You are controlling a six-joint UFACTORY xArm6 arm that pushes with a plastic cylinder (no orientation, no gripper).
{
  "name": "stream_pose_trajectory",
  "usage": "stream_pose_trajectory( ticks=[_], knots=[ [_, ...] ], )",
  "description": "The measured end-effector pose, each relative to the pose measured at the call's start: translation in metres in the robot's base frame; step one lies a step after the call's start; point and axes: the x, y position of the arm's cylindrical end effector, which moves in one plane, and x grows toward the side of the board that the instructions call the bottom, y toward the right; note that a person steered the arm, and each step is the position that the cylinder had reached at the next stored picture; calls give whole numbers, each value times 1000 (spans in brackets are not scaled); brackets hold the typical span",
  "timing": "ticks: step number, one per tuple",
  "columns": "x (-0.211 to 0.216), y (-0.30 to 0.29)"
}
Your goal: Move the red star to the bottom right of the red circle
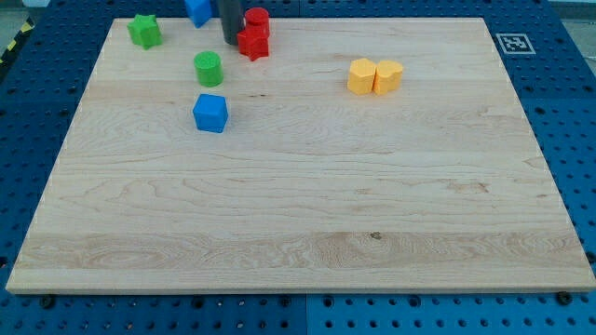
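The red star (251, 43) lies near the view's top, left of centre, on the wooden board (298, 205). The red circle (258, 20) sits just above it and slightly to the right, touching it. My tip (230, 40) is right against the star's left side, with the dark rod rising out of the view's top.
A blue block (198, 9) is partly cut off at the view's top, left of the rod. A green star (144, 31) is at the top left. A green circle (208, 68) and a blue cube (210, 113) lie below. Two yellow blocks (374, 76) sit side by side at right.
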Motion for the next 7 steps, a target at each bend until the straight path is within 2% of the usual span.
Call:
stream_pose_trajectory(
  ticks=[1,3,4,5,7],
  knots=[
    [10,7],
    [10,-34],
    [10,-34],
    [10,-20],
    [20,46]
  ],
)
